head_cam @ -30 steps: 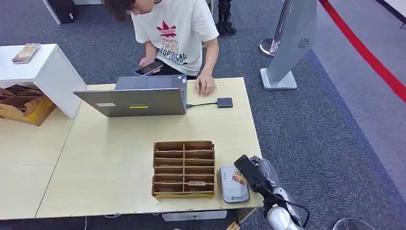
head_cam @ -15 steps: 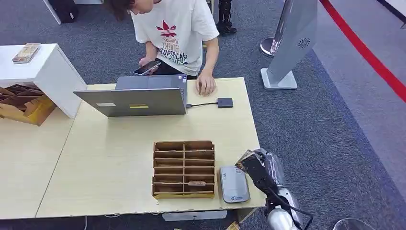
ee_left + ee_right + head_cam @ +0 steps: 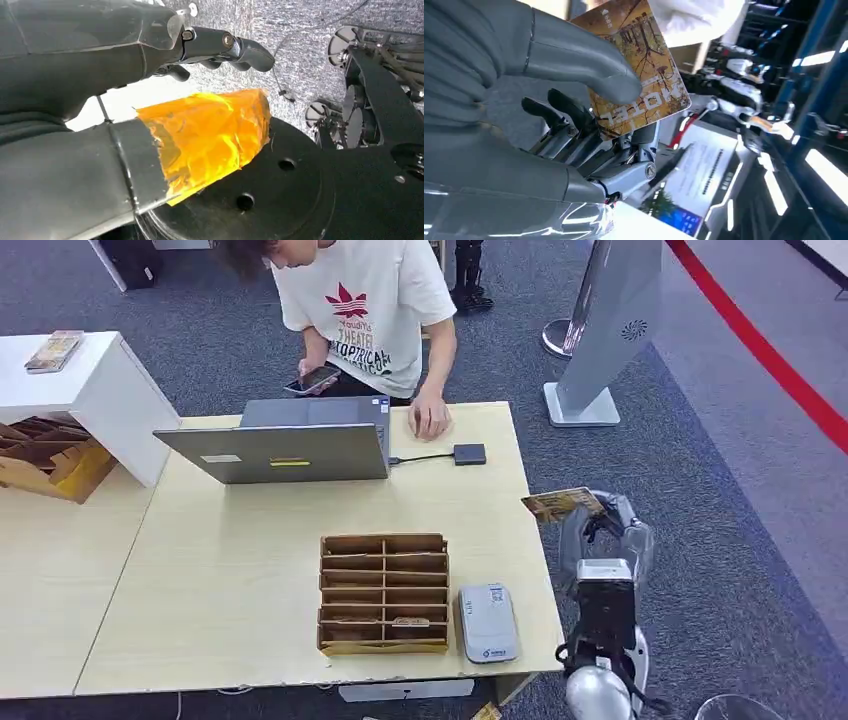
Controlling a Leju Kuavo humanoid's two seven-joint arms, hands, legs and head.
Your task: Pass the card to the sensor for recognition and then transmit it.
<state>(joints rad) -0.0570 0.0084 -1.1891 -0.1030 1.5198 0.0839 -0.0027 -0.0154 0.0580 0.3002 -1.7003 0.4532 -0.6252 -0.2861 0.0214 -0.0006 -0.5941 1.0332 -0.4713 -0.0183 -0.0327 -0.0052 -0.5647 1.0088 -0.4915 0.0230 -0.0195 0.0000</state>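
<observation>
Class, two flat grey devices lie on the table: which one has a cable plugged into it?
The small dark device beside the laptop, near the person's hand: a cable joins the two. The larger grey sensor beside the cardboard organizer shows no cable.

The table (image 3: 250, 540) has a laptop (image 3: 275, 450) at its far side. A person (image 3: 365, 310) sits behind the table, past the laptop, with one hand (image 3: 430, 422) on the table just right of the laptop. A small box (image 3: 469, 454) lies right of that hand, and a cable (image 3: 420, 458) joins it to the laptop. Near the front edge sits a tray (image 3: 384, 592) with many slots. The sensor (image 3: 488, 622) lies just right of the tray. The right hand (image 3: 598, 530) is off the table's right edge, above the floor, and holds the card (image 3: 560, 504) up by that edge, farther back than the sensor. A white cabinet (image 3: 85, 390) stands at the far left, with another tray (image 3: 45, 455) in front of it. A stand (image 3: 605, 330) is on the floor at the far right.
</observation>
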